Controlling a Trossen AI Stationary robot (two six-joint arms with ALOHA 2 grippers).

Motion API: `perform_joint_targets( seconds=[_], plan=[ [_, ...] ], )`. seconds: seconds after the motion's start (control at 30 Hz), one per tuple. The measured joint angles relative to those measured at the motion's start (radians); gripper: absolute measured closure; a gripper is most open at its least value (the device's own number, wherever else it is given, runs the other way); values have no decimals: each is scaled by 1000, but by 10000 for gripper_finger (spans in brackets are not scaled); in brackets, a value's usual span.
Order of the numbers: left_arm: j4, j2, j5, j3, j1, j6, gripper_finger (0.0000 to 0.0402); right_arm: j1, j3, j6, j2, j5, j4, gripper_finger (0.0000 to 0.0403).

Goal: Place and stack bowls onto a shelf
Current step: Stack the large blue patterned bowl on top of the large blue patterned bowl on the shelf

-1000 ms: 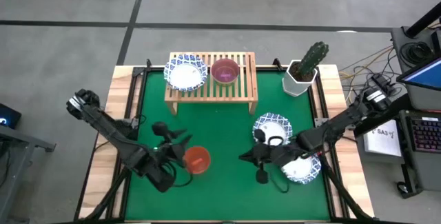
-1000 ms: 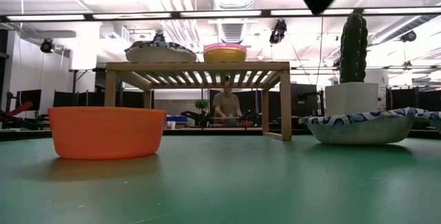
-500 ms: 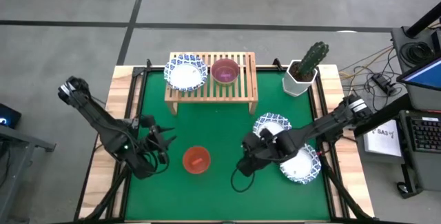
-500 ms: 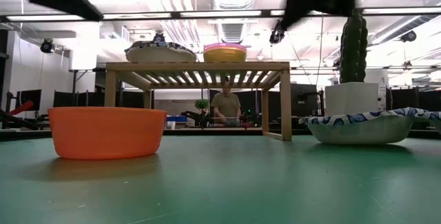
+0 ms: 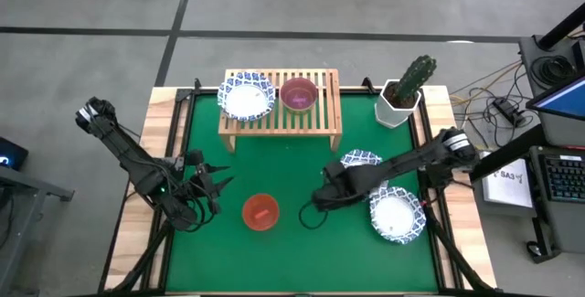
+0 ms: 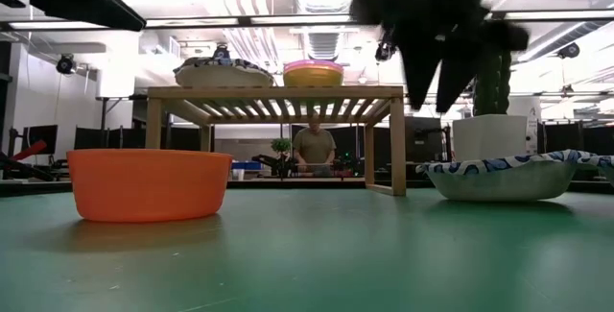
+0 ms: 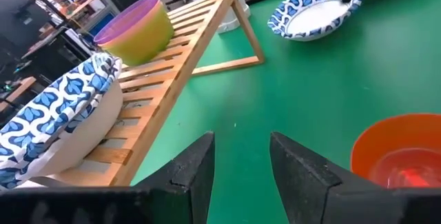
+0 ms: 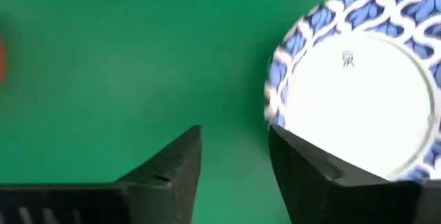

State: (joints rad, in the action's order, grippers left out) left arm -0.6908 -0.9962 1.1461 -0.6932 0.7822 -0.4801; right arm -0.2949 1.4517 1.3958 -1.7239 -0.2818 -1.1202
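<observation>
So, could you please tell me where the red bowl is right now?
In the high view, the red bowl sits on the green mat in front of the shelf, between the left tool and right tool.

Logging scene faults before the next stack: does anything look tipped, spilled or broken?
Nothing stands out. A white bowl and purple bowl sit upright on the shelf; the red bowl and two white bowls sit upright on the table.

A robotics lab, by the look of it. The bench (image 5: 292, 251) wears a green mat inside a wooden frame, standing on bare concrete floor (image 5: 91, 59). Cables (image 5: 494, 82) trail toward a keyboard (image 5: 559, 183) at the side. Beyond, rows of ceiling lights (image 6: 288, 19), exposed ducting, dark equipment racks, and a person (image 6: 314, 149) at a far workstation.
</observation>
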Motion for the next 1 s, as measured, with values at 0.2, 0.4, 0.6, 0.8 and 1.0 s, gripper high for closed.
perform_joint_targets(
  seconds=[0.2, 0.4, 0.6, 0.8, 1.0],
  plan=[
    [-8, 1, -3, 2, 0, 1, 278, 78, 0, -53, -85, -5, -4, 224],
    [-17, 1, -4, 2, 0, 1, 278, 126, -1, -87, -147, -2, -6, 245],
    [-25, 1, -4, 2, 0, 1, 278, 130, -1, -87, -161, 1, -20, 294],
    [-28, 1, -4, 2, 0, 1, 278, 130, -2, -87, -164, -7, -20, 356],
    [-28, 1, -4, 2, 0, 1, 278, 130, -5, -88, -187, 2, -17, 392]
  ],
)
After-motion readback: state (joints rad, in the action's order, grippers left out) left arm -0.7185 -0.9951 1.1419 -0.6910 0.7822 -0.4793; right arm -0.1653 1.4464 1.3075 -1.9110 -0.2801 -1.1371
